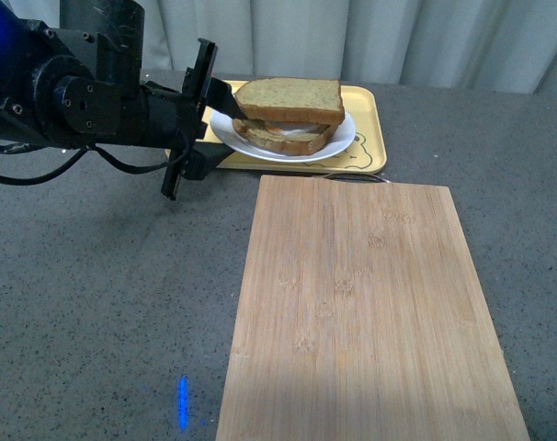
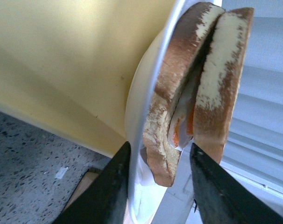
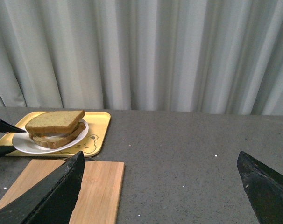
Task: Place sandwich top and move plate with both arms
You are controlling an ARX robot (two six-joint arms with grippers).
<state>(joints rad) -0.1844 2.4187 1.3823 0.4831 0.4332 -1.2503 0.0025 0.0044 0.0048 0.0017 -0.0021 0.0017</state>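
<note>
One step seems finished, as the sandwich top (image 1: 289,95) lies on the lower slice (image 1: 283,138) on the plate (image 1: 348,138) in the yellow tray (image 1: 370,124), so next the left gripper (image 2: 159,156), parted around the plate's rim, should close, while the right gripper (image 3: 160,161), wide open and well apart, must reach the opposite rim.

a dark grey speckled surface (image 1: 95,303) carries everything here. a long, pale bamboo cutting board (image 1: 370,312) lies flat on it, running from the near edge of the front view toward the back. just beyond the board's far end a rectangular yellow tray (image 1: 366,138) also rests on the surface. a short blue streak of light (image 1: 183,401) falls on the grey near the board's left side.
</note>
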